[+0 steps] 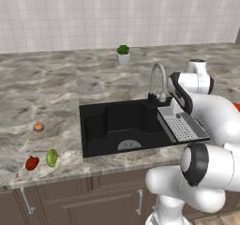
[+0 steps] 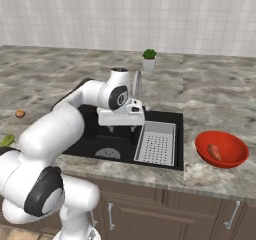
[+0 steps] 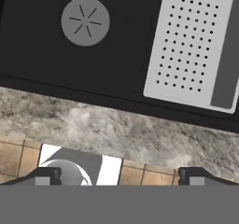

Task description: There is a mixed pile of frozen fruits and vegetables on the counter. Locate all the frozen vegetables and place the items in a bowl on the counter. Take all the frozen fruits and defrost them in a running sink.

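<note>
My gripper [image 2: 122, 129] hangs open and empty over the black sink [image 2: 90, 134], just left of the grey rack [image 2: 156, 143]. In the hand view its fingertips [image 3: 44, 175] stand wide apart above the sink's front rim, with the drain [image 3: 85, 21] and rack [image 3: 191, 45] beyond. The red bowl [image 2: 221, 156] sits on the counter right of the sink and holds the orange carrot-like piece [image 2: 214, 151]. Left of the sink lie the brown ball [image 1: 38, 126], the red piece [image 1: 32, 163] and the yellow-green fruit [image 1: 51, 157].
A curved steel faucet [image 1: 157, 78] rises behind the sink, and a small potted plant [image 1: 123, 54] stands farther back by the tiled wall. Dark wooden cabinets [image 1: 93, 200] run below the marble counter [image 1: 47, 88]. No water shows at the faucet.
</note>
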